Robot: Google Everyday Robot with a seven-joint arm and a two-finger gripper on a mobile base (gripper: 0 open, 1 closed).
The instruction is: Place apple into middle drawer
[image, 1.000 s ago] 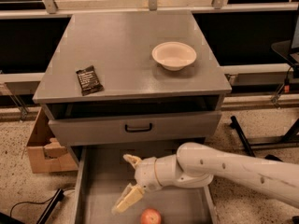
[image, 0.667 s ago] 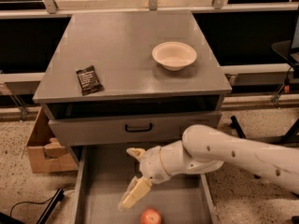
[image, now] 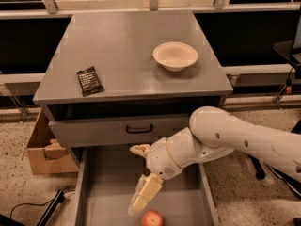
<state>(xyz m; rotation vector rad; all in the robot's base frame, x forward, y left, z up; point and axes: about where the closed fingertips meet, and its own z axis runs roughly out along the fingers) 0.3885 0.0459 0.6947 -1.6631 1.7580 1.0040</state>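
As the apple (image: 151, 218) lies in the middle drawer (image: 106, 182), the gripper (image: 141, 175) gapes just above.

White bowl (image: 175, 55) and dark packet (image: 89, 81) (well apart) on the cabinet top (image: 127, 36).

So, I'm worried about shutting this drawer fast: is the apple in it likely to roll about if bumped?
Probably yes. The apple is round and lies loose on the flat, bare floor of the middle drawer, so a nudge would likely roll it. Its skin looks smooth, so perhaps slippery. The claw hangs open beside it, gripping nothing.
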